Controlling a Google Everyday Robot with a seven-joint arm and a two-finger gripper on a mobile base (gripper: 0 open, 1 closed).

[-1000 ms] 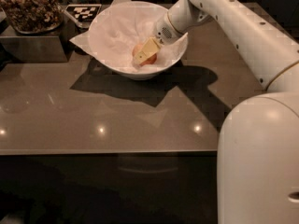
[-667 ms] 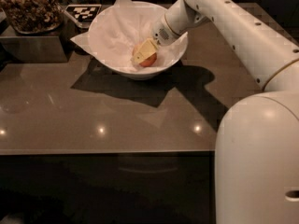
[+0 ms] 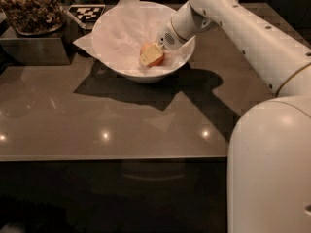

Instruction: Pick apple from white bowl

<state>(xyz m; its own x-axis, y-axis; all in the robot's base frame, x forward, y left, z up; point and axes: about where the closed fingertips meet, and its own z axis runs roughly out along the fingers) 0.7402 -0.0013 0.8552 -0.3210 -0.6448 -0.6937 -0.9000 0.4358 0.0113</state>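
The white bowl (image 3: 141,74) stands at the back of the table, lined with crumpled white paper whose corners stick out. The small red-orange apple (image 3: 158,59) lies inside it, right of centre. My gripper (image 3: 151,57) reaches down into the bowl from the right. It is closing on the apple, with one cream finger (image 3: 147,54) lying across the apple's left side. The apple rests low in the bowl.
A container of brown nuts (image 3: 31,8) sits on a dark block at the back left. A black-and-white marker tag (image 3: 87,12) lies behind the bowl. The brown table (image 3: 121,120) stretches toward me. My white arm and base (image 3: 272,169) fill the right side.
The arm has shifted slightly. The gripper stays at the apple inside the bowl, and the apple has not risen.
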